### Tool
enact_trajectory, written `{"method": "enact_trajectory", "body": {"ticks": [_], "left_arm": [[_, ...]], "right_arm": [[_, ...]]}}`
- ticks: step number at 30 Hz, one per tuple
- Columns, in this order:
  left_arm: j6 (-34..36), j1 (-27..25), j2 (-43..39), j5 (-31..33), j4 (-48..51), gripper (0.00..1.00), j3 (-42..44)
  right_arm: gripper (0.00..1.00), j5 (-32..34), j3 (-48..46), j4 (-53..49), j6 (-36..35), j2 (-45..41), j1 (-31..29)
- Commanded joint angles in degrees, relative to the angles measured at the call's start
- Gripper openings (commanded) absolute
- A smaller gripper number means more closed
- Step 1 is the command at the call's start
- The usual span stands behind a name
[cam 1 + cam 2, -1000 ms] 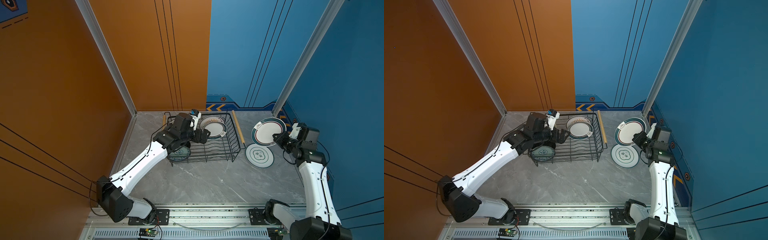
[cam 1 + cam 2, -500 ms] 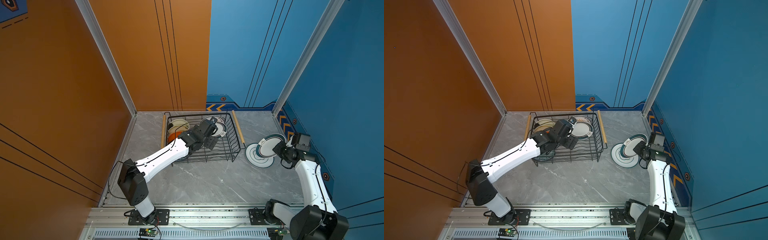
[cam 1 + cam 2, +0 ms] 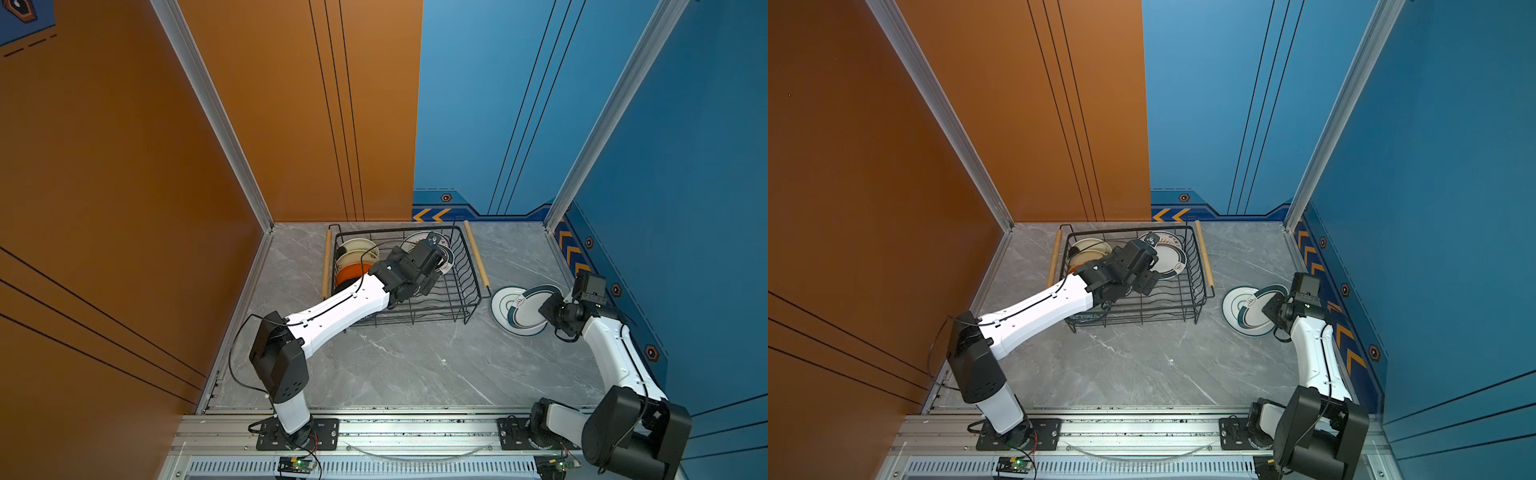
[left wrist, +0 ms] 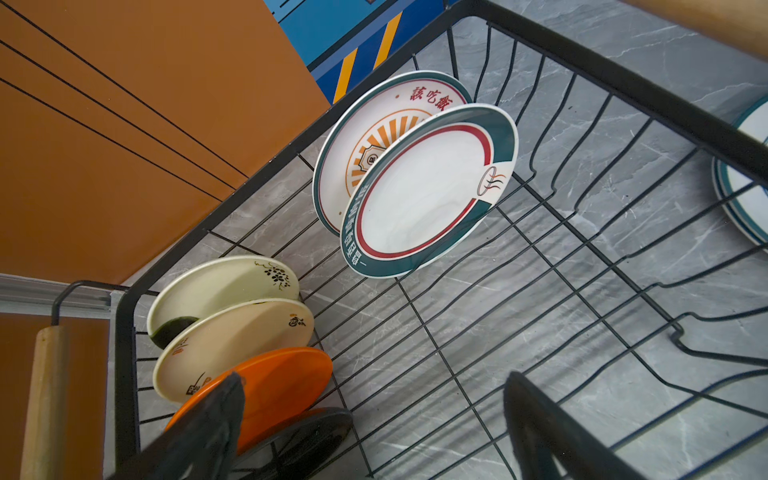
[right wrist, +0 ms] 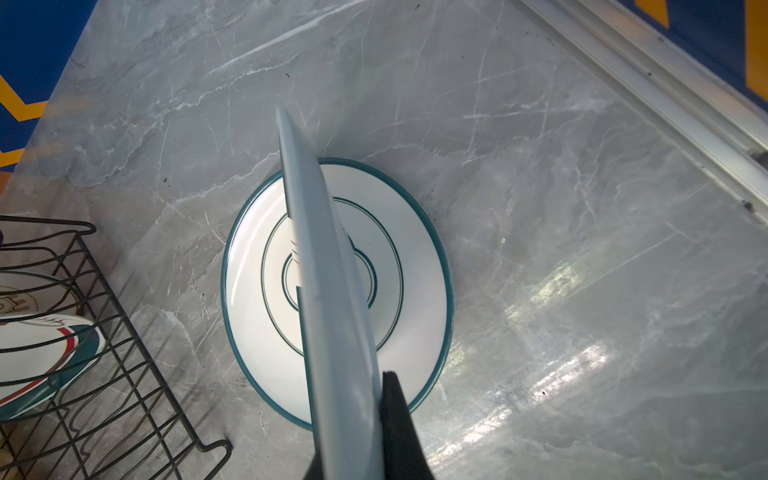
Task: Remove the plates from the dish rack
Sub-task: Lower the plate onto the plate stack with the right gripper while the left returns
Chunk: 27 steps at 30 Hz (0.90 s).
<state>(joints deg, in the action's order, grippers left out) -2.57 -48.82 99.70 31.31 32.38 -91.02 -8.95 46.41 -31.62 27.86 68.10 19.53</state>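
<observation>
Dish rack (image 3: 467, 266) on grey surface (image 3: 415, 365), with 2 green-rimmed plates (image 4: 428, 195), 2 cream plates (image 4: 232, 336), 1 orange plate (image 4: 286, 382) and 1 black plate (image 4: 307, 432) standing on edge. Left fingers (image 4: 208, 424) spread wide and empty above it. Right fingers (image 5: 399, 424) clamped on tilted plate (image 5: 328, 291) over flat plate (image 5: 415, 257) beside the rack.

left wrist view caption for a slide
Open left fingers over the dish rack holding a teal-rimmed plate, sunburst plate, cream plates, orange plate, black plate

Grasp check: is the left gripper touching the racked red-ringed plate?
Apart: left wrist view shows bare dish rack wires between left gripper and red-ringed plate.
</observation>
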Motion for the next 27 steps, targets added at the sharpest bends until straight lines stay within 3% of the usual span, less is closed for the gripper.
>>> {"method": "enact_trajectory", "body": {"ticks": [1, 9, 15, 21, 27], "left_arm": [[0.1, -0.2, 1.5, 1.4, -0.1, 0.98, -1.6], [0.3, 0.8, -0.7, -7.6, -4.2, 0.98, 1.0], [0.9, 1.4, -2.4, -8.7, -7.7, 0.98, 3.4], [0.6, 2.9, -3.2, -15.0, -8.4, 0.98, 4.5], [-0.1, 3.9, -3.3, -15.6, -8.4, 0.98, 4.7]], "right_arm": [[0.00, -0.9, -1.2, 2.9, -0.9, 1.3, 0.4], [0.03, -4.4, -2.3, 4.3, -0.5, 3.9, 1.1], [0.08, -6.5, -4.2, 5.7, 0.6, 4.2, 1.8], [0.14, -7.2, -5.9, 6.6, 1.0, 4.6, 2.8], [0.22, -7.4, -6.8, 7.1, 1.4, 5.3, 3.1]]}}
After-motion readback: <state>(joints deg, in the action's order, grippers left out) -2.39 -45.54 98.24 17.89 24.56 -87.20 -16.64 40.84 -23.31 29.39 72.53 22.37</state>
